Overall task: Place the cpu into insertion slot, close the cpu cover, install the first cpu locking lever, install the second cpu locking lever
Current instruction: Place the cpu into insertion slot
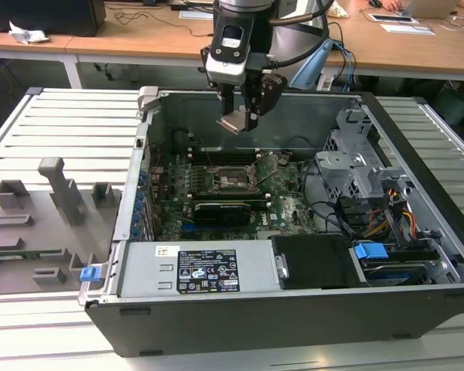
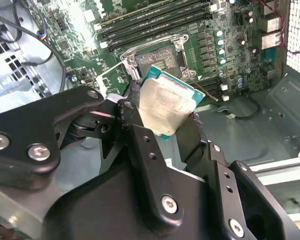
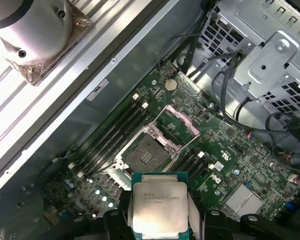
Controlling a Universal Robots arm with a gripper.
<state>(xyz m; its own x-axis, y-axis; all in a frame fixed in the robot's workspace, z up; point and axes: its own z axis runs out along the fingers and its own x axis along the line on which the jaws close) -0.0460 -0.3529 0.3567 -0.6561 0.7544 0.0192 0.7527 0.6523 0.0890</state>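
Observation:
My gripper (image 1: 242, 117) hangs above the open computer case, shut on the cpu (image 1: 235, 124), a flat silvery square held by its edges. Both wrist views show the chip (image 2: 165, 106) (image 3: 160, 205) between the black fingers (image 2: 135, 145), well above the motherboard. The insertion slot (image 1: 235, 180) (image 3: 146, 154) (image 2: 162, 59) lies open and dark below, a little nearer the front of the case than the chip. The cpu cover (image 3: 181, 120) stands raised on the socket's side, its silver frame tilted up.
Long black memory slots (image 3: 112, 135) flank the socket. A black card (image 1: 226, 209) sits in front of it. Grey drive cages (image 1: 356, 166) and cables fill the exterior view's right of the case. A power supply (image 1: 201, 270) lines the front.

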